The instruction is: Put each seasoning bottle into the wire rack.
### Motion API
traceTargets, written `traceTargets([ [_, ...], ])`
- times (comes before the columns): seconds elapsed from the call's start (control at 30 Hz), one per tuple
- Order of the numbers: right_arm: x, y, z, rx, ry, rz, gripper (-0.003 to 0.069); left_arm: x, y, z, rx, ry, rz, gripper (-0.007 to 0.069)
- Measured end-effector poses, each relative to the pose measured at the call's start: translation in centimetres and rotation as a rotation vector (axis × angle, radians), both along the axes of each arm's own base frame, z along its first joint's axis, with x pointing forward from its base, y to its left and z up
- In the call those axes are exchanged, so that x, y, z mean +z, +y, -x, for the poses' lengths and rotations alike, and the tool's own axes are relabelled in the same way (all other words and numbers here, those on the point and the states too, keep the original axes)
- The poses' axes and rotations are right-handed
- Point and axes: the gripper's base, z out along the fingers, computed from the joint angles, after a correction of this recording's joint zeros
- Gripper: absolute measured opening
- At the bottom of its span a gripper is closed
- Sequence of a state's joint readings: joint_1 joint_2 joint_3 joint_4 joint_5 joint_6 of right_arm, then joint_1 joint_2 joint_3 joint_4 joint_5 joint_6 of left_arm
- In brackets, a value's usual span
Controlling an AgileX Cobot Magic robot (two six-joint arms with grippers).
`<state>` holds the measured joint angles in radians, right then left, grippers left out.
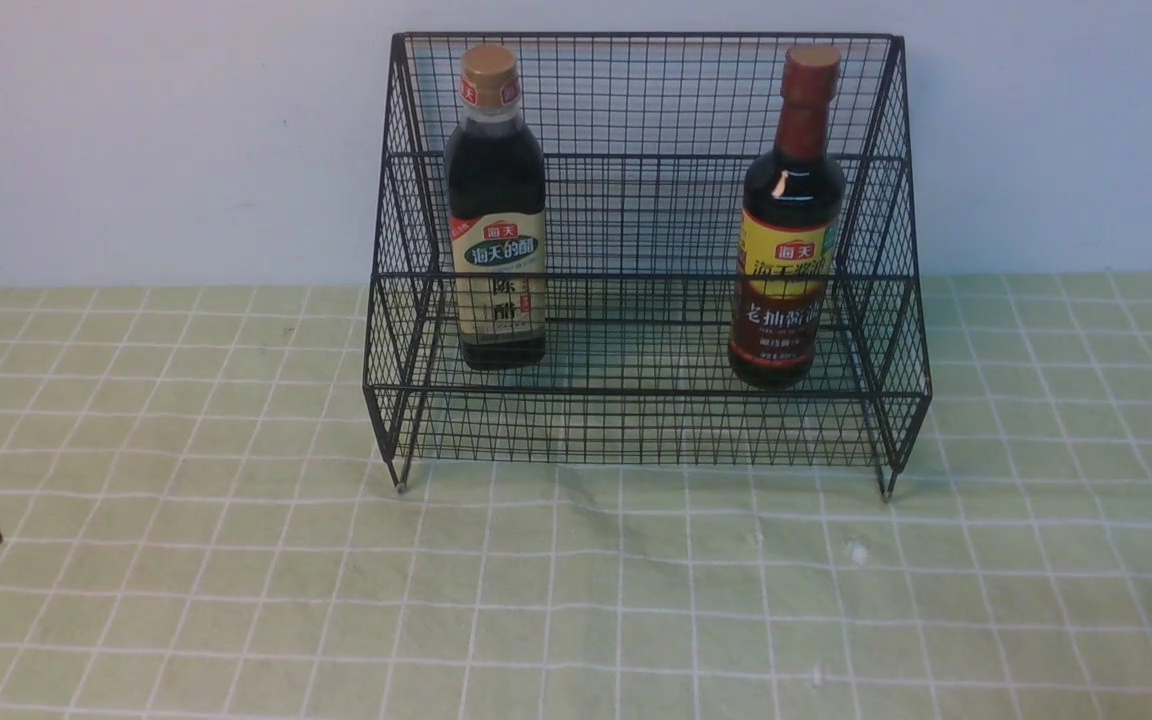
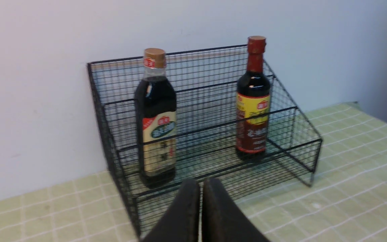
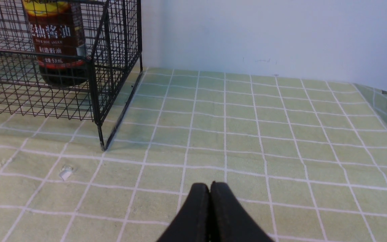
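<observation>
Both bottles, gold-capped (image 1: 496, 210) and red-capped (image 1: 787, 220), stand upright inside rack (image 1: 646, 440), frame centre. Left hand (image 2: 200, 191) and right hand (image 3: 210, 193) closed, empty, clear above worktop (image 1: 576, 600).

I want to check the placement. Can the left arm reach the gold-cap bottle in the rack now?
Probably yes. The gold-cap bottle stands upright at the left of the wire rack, whose top is open. The left pincer is shut, empty and faces it with the rack's front wires between.
</observation>
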<state>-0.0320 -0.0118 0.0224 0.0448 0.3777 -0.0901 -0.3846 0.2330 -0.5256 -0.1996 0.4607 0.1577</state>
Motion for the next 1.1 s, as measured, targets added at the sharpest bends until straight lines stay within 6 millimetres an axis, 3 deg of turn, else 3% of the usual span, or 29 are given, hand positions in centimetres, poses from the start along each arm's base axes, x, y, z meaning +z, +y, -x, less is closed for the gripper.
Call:
traceTargets([
  [0.17,0.0,0.0,0.0,0.000,0.000,0.000,-0.0015,-2.4,0.7,0.0,0.078,-0.017,-0.079,-0.0006],
  [0.3,0.0,0.0,0.0,0.000,0.000,0.000,-0.0015,-6.5,1.3,0.1,0.199,0.012,-0.092,-0.0006],
  [0.33,0.0,0.0,0.0,0.000,0.000,0.000,-0.0015,-6.7,1.4,0.1,0.205,0.015,-0.093,-0.0006],
  [0.47,0.0,0.0,0.0,0.000,0.000,0.000,-0.0015,-11.9,1.9,-0.5,0.335,0.089,-0.110,-0.0006],
  [0.5,0.0,0.0,0.0,0.000,0.000,0.000,-0.0015,-11.9,1.9,-0.5,0.339,0.089,-0.110,-0.0006],
  [0.53,0.0,0.0,0.0,0.000,0.000,0.000,-0.0015,-13.3,2.0,-0.7,0.366,0.127,-0.119,-0.0006],
  [0.67,0.0,0.0,0.0,0.000,0.000,0.000,-0.0015,-15.5,2.2,-0.9,0.389,0.188,-0.149,-0.0006],
  [1.1,0.0,0.0,0.0,0.000,0.000,0.000,-0.0015,-16.2,2.2,-0.9,0.390,0.203,-0.163,-0.0006],
])
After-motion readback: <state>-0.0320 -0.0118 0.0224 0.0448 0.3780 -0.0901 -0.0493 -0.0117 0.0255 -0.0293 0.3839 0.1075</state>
